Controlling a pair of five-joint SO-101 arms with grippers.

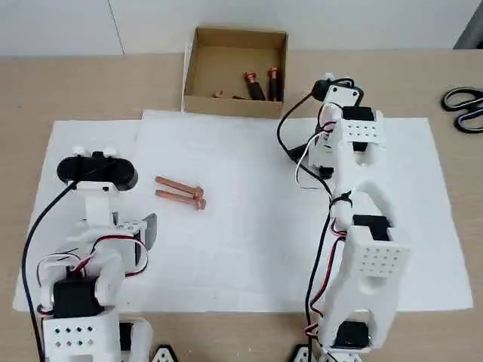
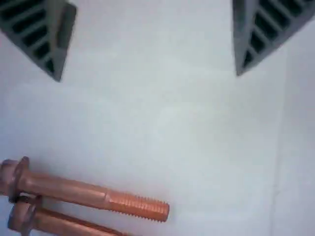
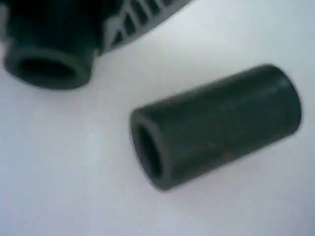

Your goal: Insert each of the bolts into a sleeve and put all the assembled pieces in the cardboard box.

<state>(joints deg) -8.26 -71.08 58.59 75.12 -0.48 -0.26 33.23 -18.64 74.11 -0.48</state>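
Left wrist view: left hand [image 2: 147, 76] apart, lower bolt [image 2: 49, 222] cut off | right hand [image 3: 98, 29] (mostly hidden): cannot tell

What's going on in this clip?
Two arms are partway through a bolt-and-sleeve assembly job. The left tool hangs open over the white sheet, with two copper bolts lying loose near it. The right arm is stretched toward the cardboard box, with two black sleeves under its camera. A few assembled pieces already lie in the box.
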